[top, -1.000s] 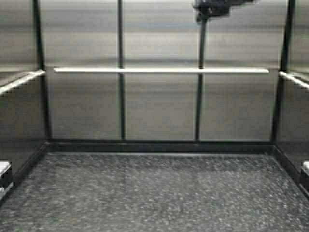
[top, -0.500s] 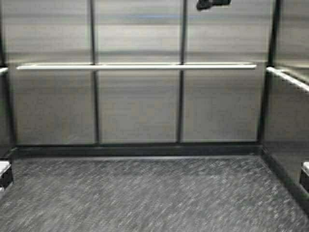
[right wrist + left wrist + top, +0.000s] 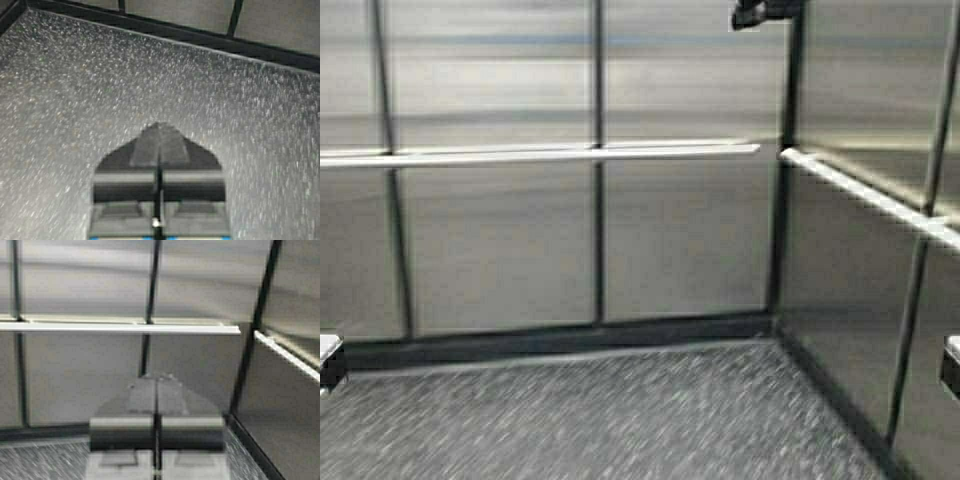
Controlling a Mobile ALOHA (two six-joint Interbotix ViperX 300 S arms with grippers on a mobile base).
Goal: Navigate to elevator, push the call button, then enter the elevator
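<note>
I am inside the elevator (image 3: pixel 690 230), facing its brushed-steel back wall with dark upright seams. A round handrail (image 3: pixel 570 154) runs along that wall, and another handrail (image 3: pixel 870 197) runs along the right wall. The back right corner (image 3: pixel 780 250) stands right of centre. The call button is out of view. My left gripper (image 3: pixel 156 376) is shut and empty, held low and pointing at the back wall. Over the speckled floor (image 3: pixel 75 100) my right gripper (image 3: pixel 158 125) is shut and empty too. In the high view only the edges of both arms show, at the lower left and lower right.
The speckled dark floor (image 3: pixel 620 420) stretches to a black skirting (image 3: pixel 560 340) under the back wall. The steel right wall (image 3: pixel 860 300) is close on my right. A small dark fixture (image 3: pixel 765 12) shows at the top edge of the high view.
The robot has moved: the cabin's back right corner has slid leftward in the high view and the right wall now fills more of it. Both grippers stay shut.
</note>
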